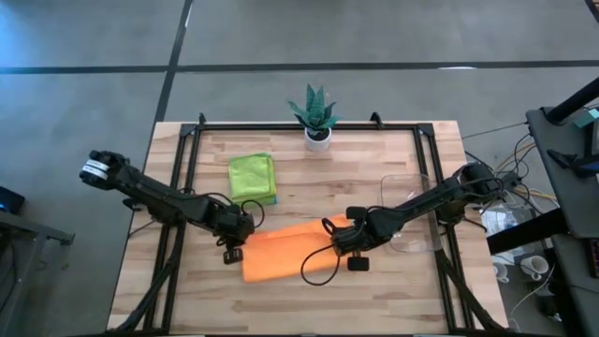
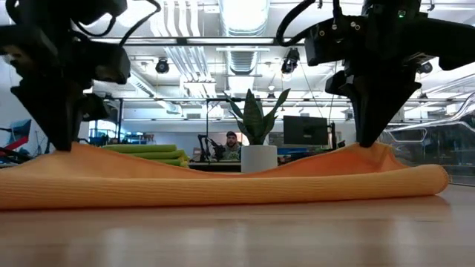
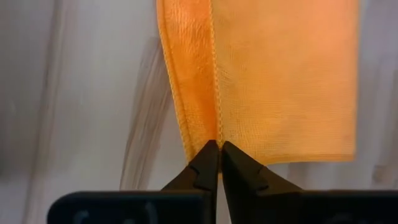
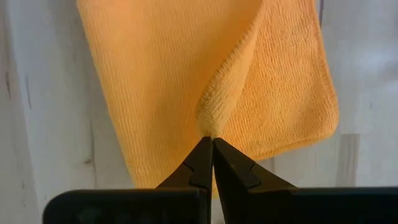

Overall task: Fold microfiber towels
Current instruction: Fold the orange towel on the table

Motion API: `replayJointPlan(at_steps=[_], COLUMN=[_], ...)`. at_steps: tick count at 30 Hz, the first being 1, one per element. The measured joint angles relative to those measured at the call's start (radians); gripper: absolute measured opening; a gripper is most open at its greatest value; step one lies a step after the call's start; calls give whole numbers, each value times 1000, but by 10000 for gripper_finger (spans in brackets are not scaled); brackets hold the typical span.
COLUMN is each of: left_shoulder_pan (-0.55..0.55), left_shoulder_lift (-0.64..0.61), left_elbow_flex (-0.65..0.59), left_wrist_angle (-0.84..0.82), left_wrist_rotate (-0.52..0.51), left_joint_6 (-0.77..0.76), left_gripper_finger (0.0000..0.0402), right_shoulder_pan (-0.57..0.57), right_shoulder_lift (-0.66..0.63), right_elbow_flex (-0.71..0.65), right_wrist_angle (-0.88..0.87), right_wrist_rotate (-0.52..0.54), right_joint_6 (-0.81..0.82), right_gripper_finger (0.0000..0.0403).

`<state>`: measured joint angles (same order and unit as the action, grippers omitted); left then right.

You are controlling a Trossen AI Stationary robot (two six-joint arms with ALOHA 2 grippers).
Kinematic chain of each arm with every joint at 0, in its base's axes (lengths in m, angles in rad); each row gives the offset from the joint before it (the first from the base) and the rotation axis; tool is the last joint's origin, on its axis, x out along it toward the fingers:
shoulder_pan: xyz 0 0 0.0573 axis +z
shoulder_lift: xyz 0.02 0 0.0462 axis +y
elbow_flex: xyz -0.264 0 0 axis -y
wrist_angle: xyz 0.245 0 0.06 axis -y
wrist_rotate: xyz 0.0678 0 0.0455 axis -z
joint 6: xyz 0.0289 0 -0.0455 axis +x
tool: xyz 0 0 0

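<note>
An orange microfiber towel (image 1: 290, 251) lies as a long band across the table's middle, folded over along its near side (image 2: 223, 189). My left gripper (image 1: 238, 243) is shut on its left end and my right gripper (image 1: 343, 240) is shut on its right end. In the low view the cloth rises to a small peak at each gripper and sags between them. A folded lime green towel (image 1: 252, 175) rests on a light blue one (image 1: 272, 198) farther back on the left. My left gripper pinches the towel's stitched edge (image 3: 215, 127) between its two fingertips at the towel's left end. The fingers come from above, slanting down. That end is drawn up into a low peak (image 2: 74, 148); the rest lies on the table. My right gripper pinches a puckered bit of the upper layer (image 4: 210, 121) between its fingertips near the towel's right end. The fingers point down from above. The cloth rises in a ridge to the fingertips (image 2: 369, 148), and the layer below stays flat on the table.
A small potted plant (image 1: 316, 117) stands at the middle of the table's far edge. A clear plastic tray (image 1: 412, 211) sits at the right, under the right arm. The near part of the wooden table (image 1: 281, 304) is bare wood.
</note>
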<state>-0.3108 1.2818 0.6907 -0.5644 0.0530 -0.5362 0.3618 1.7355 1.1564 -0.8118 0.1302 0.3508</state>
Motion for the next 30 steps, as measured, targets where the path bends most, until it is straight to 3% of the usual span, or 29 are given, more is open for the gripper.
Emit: replayJointPlan(at_steps=[8, 15, 22, 26, 30], left_shoulder_pan=[-4, -4, -4, -4, -16], left_shoulder_lift=[-24, -15, -84, -137, -151], left_elbow_flex=[-1, -2, 26, 25, 12], left_wrist_angle=[6, 5, -24, -58, -55], left_wrist_rotate=[69, 42, 42, 38, 35], left_joint_6=[-5, 32, 98, 73, 37], left_gripper_finger=[0, 0, 0, 0, 0], right_shoulder_pan=[0, 0, -2, -12, -14], right_shoulder_lift=[0, 0, 0, 0, 0], right_elbow_flex=[0, 0, 0, 0, 0], right_wrist_angle=[10, 10, 9, 10, 17], right_wrist_rotate=[-10, -10, 34, 80, 61], right_joint_6=[-15, -13, -38, -56, -60], right_gripper_finger=[9, 9, 9, 9, 9])
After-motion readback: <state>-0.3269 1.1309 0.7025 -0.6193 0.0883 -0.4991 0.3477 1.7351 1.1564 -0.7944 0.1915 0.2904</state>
